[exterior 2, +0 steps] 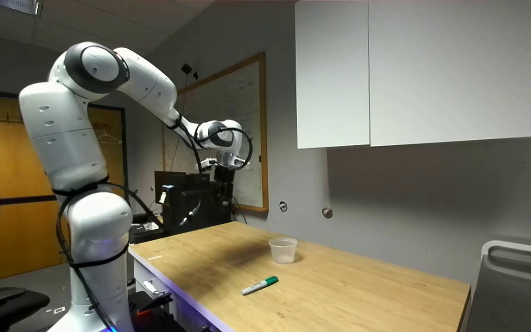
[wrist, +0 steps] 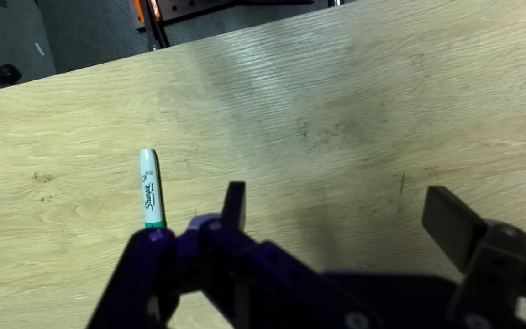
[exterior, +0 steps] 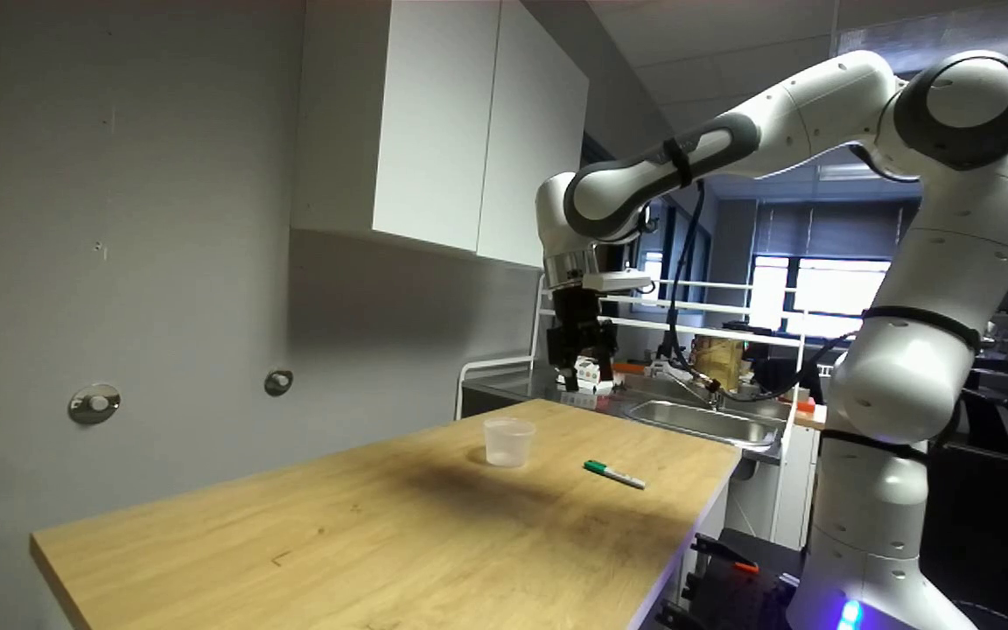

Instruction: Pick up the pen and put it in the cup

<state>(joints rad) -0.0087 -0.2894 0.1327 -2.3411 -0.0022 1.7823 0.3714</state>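
Note:
The pen is a pale grey marker with a green cap. It lies flat on the wooden table in both exterior views [exterior: 622,477] [exterior 2: 259,285]. In the wrist view the pen [wrist: 151,187] lies left of my jaws, its cap end partly hidden behind my left finger. The cup, small and translucent, stands upright near the pen in both exterior views [exterior: 507,442] [exterior 2: 283,250]; it is out of the wrist view. My gripper is raised above the table in both exterior views [exterior: 588,378] [exterior 2: 223,199]. In the wrist view my gripper [wrist: 334,201] is open, fingers wide apart, with nothing between them.
The wooden table [exterior: 329,542] runs along a grey wall, with white cabinets [exterior: 443,122] overhead. A metal sink [exterior: 705,422] and a white rail frame [exterior: 504,360] lie beyond one table end. A whiteboard [exterior 2: 238,106] hangs beyond the other end.

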